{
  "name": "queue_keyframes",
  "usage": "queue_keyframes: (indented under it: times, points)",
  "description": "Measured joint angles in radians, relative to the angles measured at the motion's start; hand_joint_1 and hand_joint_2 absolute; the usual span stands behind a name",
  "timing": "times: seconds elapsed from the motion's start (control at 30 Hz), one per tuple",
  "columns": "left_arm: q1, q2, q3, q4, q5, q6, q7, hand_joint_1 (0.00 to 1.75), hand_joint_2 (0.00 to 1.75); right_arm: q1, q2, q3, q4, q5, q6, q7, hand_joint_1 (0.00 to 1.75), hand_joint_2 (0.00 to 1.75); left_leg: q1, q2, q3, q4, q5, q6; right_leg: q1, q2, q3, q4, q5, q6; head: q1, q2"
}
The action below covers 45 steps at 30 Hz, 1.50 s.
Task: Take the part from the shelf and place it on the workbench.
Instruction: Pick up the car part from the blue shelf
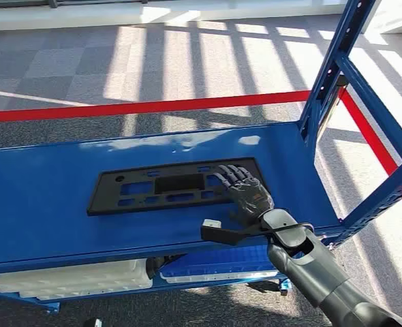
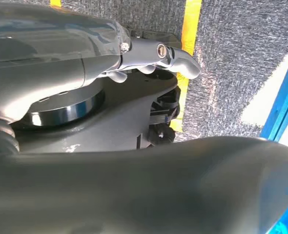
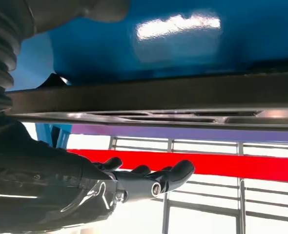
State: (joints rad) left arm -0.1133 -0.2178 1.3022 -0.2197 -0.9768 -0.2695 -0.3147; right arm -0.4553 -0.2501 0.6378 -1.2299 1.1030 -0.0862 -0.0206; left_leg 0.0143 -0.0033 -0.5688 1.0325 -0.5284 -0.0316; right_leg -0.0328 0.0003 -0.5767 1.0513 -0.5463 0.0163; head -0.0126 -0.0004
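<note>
- The right robot hand (image 1: 246,191) lies over the right end of the part (image 1: 176,185), palm down, its dark fingers (image 1: 235,174) stretched forward and a little apart across the panel's top.
- The thumb sticks out to the side, off the part, above the bare blue shelf (image 1: 44,204) near its front edge.
- Whether this robot hand actually grips the part or merely rests on it cannot be told; no finger is seen curled under an edge.
- In the right wrist view the same robot hand (image 3: 150,178) shows from the side with its fingers extended, and the part (image 3: 154,100) shows as a long dark edge.
- The left robot hand (image 2: 150,61) hangs by the robot's body over grey carpet, its pale fingers straight and holding nothing.
- One part: a flat black rectangular panel with several cut-out slots, lying flat on the shelf, roughly central, long side along the shelf's front.
- One blue metal shelf with upright posts at the right.
- Below the shelf's top level lie a white tray on the left and a blue tray on the right.
- One red line (image 1: 137,107) crosses the floor behind the shelf.
</note>
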Motion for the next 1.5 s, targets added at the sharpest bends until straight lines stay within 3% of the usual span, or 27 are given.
queue_keyframes:
  times: [0.6,0.93,1.13,1.27,1.5]
  points:
    - [0.002,0.001,-0.006,0.0,-0.003,0.01,-0.008,0.0,0.0,0.024,-0.022,-0.054,0.001,0.062,-0.024,-0.03,1.75,1.75,0.0,0.0,0.001,0.0,0.0,0.0,0.0,0.0,0.001,0.0,0.0,0.0,0.0,0.0]
    - [0.002,0.001,-0.008,0.0,-0.01,0.021,-0.025,0.0,0.0,0.108,-0.024,-0.1,-0.082,0.13,-0.081,-0.02,1.75,1.75,0.0,0.0,0.001,0.0,-0.001,0.001,0.0,-0.001,0.001,0.0,0.0,0.0,0.0,0.0]
    - [0.002,0.001,-0.017,0.0,-0.025,0.033,-0.062,0.0,0.0,0.161,-0.012,-0.145,-0.159,0.093,-0.105,-0.051,1.75,1.75,0.0,0.0,0.0,0.0,-0.001,0.001,0.0,-0.001,0.001,0.0,0.0,0.0,0.0,0.0]
    - [0.005,0.001,-0.034,0.0,-0.042,0.031,-0.123,0.0,1.75,0.199,0.012,-0.221,-0.288,-0.065,-0.098,-0.118,1.75,1.75,0.0,0.0,-0.001,0.0,-0.001,0.001,0.0,-0.001,-0.001,0.0,0.0,0.0,0.0,0.0]
    - [0.01,0.004,-0.042,0.0,-0.04,-0.008,-0.149,0.0,1.75,0.181,0.051,-0.34,-0.508,-0.371,-0.001,-0.203,1.75,1.75,0.0,0.0,-0.002,0.0,-0.001,0.001,0.0,-0.001,-0.001,0.0,0.0,0.0,0.0,0.0]
